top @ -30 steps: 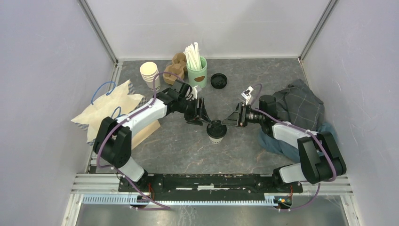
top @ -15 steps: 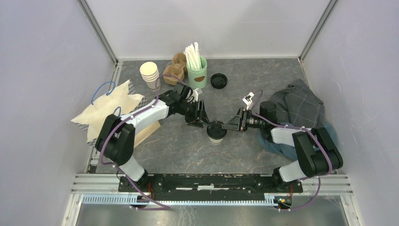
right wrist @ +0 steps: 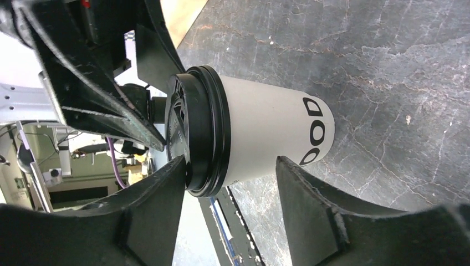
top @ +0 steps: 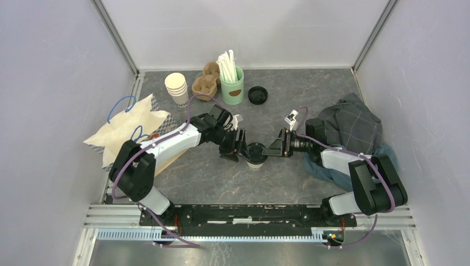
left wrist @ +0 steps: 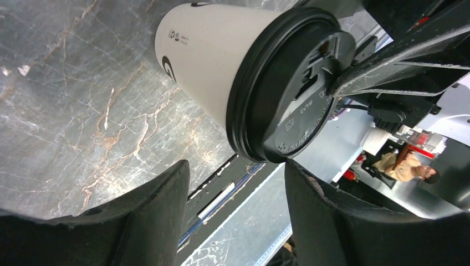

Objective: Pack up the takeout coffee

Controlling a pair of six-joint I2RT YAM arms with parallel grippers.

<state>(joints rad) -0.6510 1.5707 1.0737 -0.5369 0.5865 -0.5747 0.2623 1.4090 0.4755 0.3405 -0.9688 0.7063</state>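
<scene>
Top external view: the takeout coffee [top: 255,154] stands upright near the middle of the dark marbled table [top: 210,177], its black lid [top: 255,149] seated on the white cup. The left gripper [top: 235,145] comes in from the cup's left and the right gripper [top: 275,147] from its right. Both meet at the lid, so the cup sits between the two.

Left wrist view: the two fingers [left wrist: 155,216] stand wide apart. The cup lies just beyond their tips, not clamped between them. A finger of the right gripper appears to touch the top of the lid.

Right wrist view: the fingers [right wrist: 327,221] are likewise spread wide with nothing clamped. One fingertip lies just beside the lid rim; contact cannot be confirmed. A finger of the left gripper reaches the lid top from the far side. Dark print shows on the cup wall.

Other items, all well apart from the cup:
- stacked white cups [top: 176,87], far left
- cardboard cup carrier [top: 204,83] beside them
- green holder [top: 233,88] with white sticks
- loose black lid [top: 258,95] just right of the holder
- paper bag [top: 130,130] at the left edge
- grey cloth [top: 349,127] at the right
</scene>
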